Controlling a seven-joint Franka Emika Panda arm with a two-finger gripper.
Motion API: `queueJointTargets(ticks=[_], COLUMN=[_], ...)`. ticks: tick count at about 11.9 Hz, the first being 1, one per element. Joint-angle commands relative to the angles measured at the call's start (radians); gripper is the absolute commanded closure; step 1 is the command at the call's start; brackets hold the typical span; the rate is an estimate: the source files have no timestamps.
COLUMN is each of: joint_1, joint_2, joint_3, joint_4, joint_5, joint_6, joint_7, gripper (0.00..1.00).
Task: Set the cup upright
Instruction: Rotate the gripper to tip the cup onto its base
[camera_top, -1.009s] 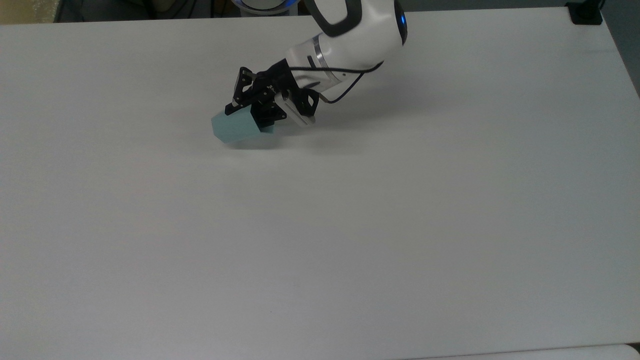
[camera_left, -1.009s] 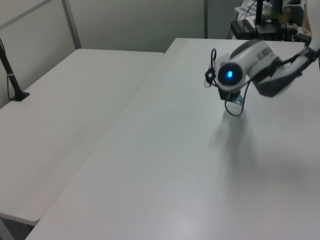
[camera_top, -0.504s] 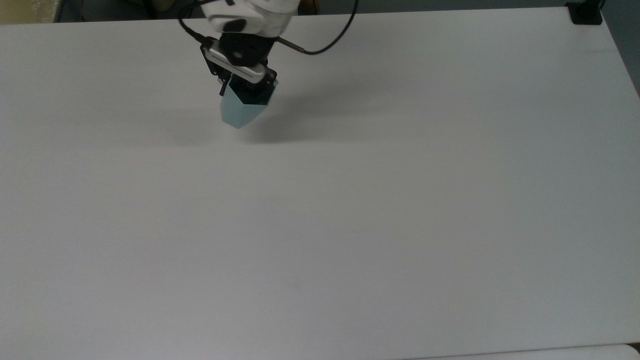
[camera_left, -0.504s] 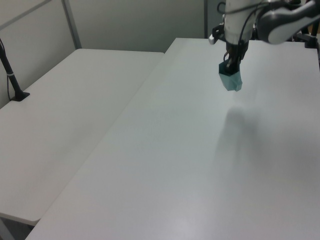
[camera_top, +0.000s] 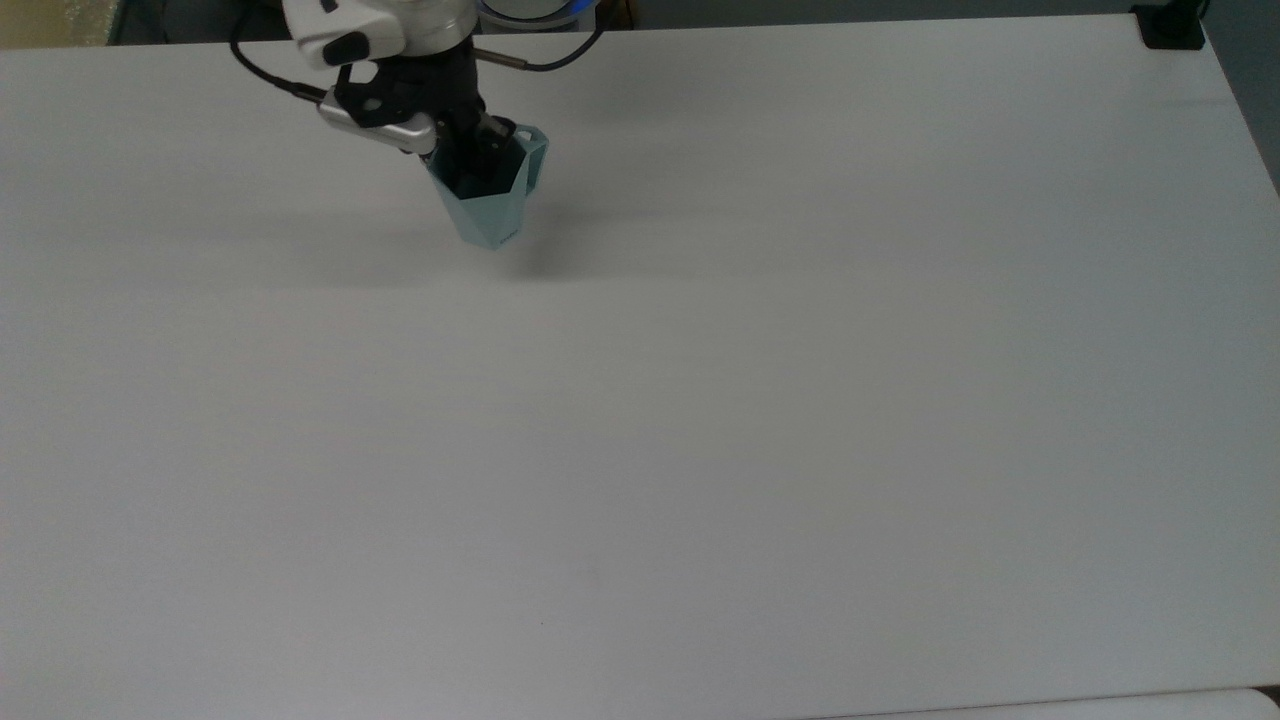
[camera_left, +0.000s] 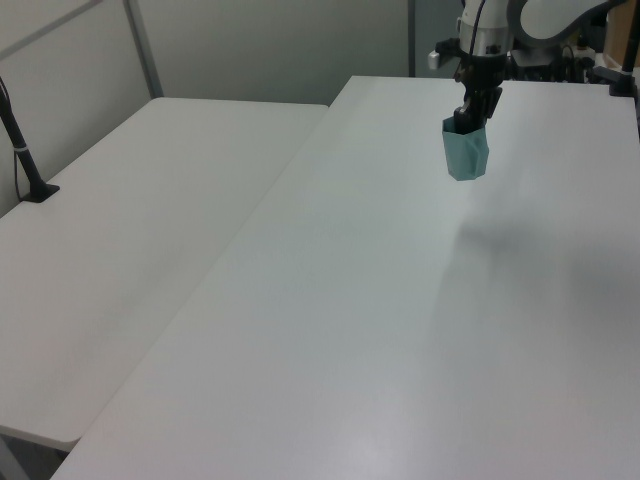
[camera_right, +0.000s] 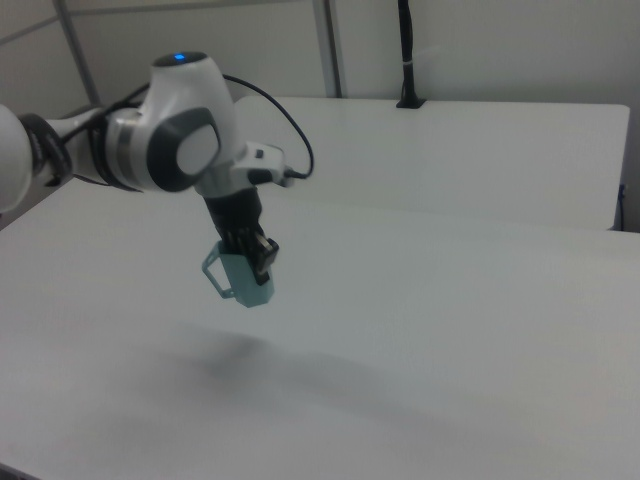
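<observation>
The pale teal cup (camera_top: 487, 205) hangs in the air above the white table (camera_top: 700, 400), mouth up and nearly upright, its narrow base pointing down. My gripper (camera_top: 478, 160) is shut on the cup's rim, one finger reaching inside the mouth. The small handle (camera_top: 533, 150) sticks out on the top view's right. In the left view the cup (camera_left: 466, 152) hangs under the gripper (camera_left: 472, 112) near the table's far end. The right view shows the cup (camera_right: 246, 279) well above its shadow, handle (camera_right: 213, 268) toward the right view's left, gripper (camera_right: 254, 251) gripping from above.
A second white table (camera_left: 130, 230) stands beside this one on the left view's left, with a black post (camera_left: 22, 150) clamped on it. A black clamp (camera_top: 1168, 25) sits at the top view's upper right corner.
The arm has swung up and toward the top view's left, turning the wrist. The cup went from being held on its side above the table to hanging mouth-up in the air.
</observation>
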Motion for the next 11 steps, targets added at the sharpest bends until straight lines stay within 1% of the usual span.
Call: queueJointTargets(ticks=[1,3,6,9,11], joint_1=[-0.036,-0.036,-0.038,-0.036,-0.036], joint_2=[0.006,0.032,0.069,0.098,0.102], joint_3=[-0.029,-0.039,-0.042,-0.042,-0.042], joint_4=[-0.127,-0.130,-0.133,-0.133,-0.135], joint_5=[0.072,0.073,0.072,0.072,0.072], joint_6=[0.187,0.206,0.253,0.264,0.293], joint_7=[-0.062,-0.060,-0.048,-0.046,-0.046], gripper=[1.00,1.00,1.00,1.00,1.00])
